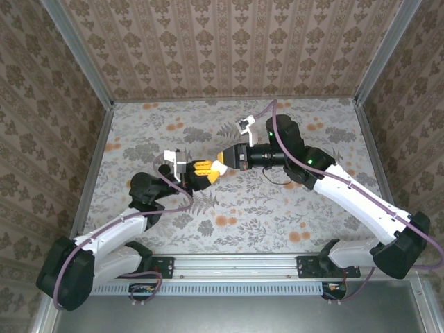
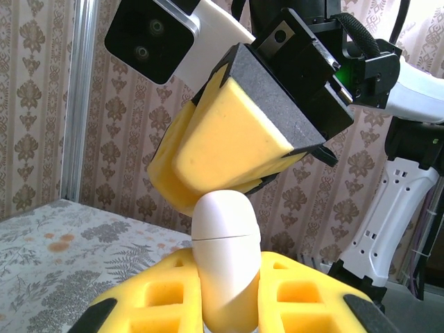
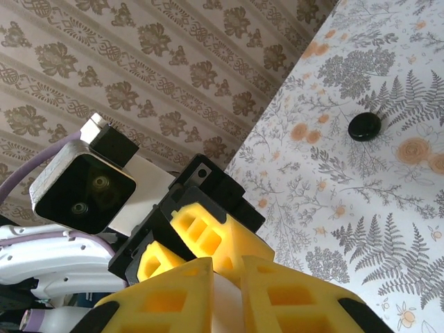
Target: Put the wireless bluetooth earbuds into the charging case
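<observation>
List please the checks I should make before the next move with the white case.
1. Left hand grips the case: ok, it stands upright between the fingers.
2. Right hand is on the lid: ok, its fingers meet the top.
3. Lid is open: not ok, the seam looks closed.
4. One earbud is found: not ok, only a round black disc lies on the table.
5. Second earbud is found: cannot tell.

No text, label, brand, number or sign can be read. The glossy white charging case point(image 2: 225, 257) and the black wrist camera housing point(image 2: 149, 38) appear unmarked, though fine print may be lost to blur.
</observation>
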Tool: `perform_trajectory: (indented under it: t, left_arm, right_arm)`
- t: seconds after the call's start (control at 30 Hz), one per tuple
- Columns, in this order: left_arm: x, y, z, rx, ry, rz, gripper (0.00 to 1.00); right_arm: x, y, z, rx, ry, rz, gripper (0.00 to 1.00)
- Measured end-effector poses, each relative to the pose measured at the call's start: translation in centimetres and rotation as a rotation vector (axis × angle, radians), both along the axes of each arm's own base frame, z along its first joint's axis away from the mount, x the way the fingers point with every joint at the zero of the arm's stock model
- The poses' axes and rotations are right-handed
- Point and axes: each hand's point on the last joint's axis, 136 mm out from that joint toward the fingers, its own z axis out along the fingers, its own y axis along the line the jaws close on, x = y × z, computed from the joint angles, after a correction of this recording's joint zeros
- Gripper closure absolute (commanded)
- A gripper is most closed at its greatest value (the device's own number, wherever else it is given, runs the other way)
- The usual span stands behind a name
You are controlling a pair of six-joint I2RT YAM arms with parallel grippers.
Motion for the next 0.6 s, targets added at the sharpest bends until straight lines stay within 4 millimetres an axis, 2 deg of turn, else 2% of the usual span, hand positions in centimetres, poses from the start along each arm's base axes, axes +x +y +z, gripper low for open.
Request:
perform_trajectory:
  t: [0.1, 0.23, 0.33, 0.43, 0.53, 0.6]
  left_arm:
    - [0.0, 0.0, -0.1, 0.003, 0.006, -0.003, 1.0]
    - [0.5, 0.0, -0.6, 0.018, 0.049, 0.007, 1.0]
    - [2.1, 0.5, -1.2, 0.039, 0.112, 0.072, 1.0]
    - [4.7, 1.7, -1.7, 0.056, 0.196, 0.204, 1.0]
    - [6.9, 2.9, -3.0, 0.094, 0.286, 0.316, 0.99]
    - [8.4, 3.7, -4.6, 0.138, 0.363, 0.381, 0.99]
  right_arm:
    - [0.0, 0.0, -0.1, 0.004, -0.004, -0.001, 0.81]
    - [0.1, -0.1, -0.4, -0.005, -0.01, -0.015, 0.62]
    - [0.5, -1.0, -0.6, -0.036, -0.019, -0.071, 0.5]
    - [0.7, -3.3, -0.9, -0.092, -0.042, -0.161, 0.42]
    - [1.5, -6.8, -1.0, -0.15, -0.095, -0.305, 0.29]
    - [2.1, -9.3, -1.7, -0.195, -0.136, -0.408, 0.22]
